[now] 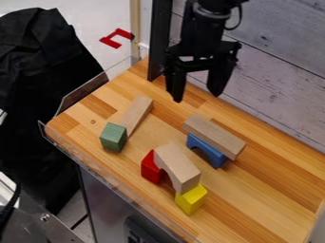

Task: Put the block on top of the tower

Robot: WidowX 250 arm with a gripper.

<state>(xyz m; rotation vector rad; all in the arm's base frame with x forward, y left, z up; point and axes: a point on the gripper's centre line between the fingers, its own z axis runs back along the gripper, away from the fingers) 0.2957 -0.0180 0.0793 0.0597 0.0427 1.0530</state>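
My hand (197, 97) hangs above the far part of the counter (260, 194), fingers spread wide, with nothing between them. I take the long wooden block as mine to lift: it sits right of centre, across the blue bridge. The green block at the left is loose too, so I can't be certain. The likeliest tower is the wooden arch (177, 167) set across the red block (149, 167) and the yellow block (192, 199).

If I come down askew on the long block, a finger could land on the blue bridge just beneath and shove both. Carried too low, my load could clip the arch and sweep it off its two separate supports. Set down off centre or let go too high, it could tip the arch or slide off.

The green block stands flat, one upright edge turned towards the near side; it looks close to a cube, with no clear long axis. The long block's axis runs from far left to near right.
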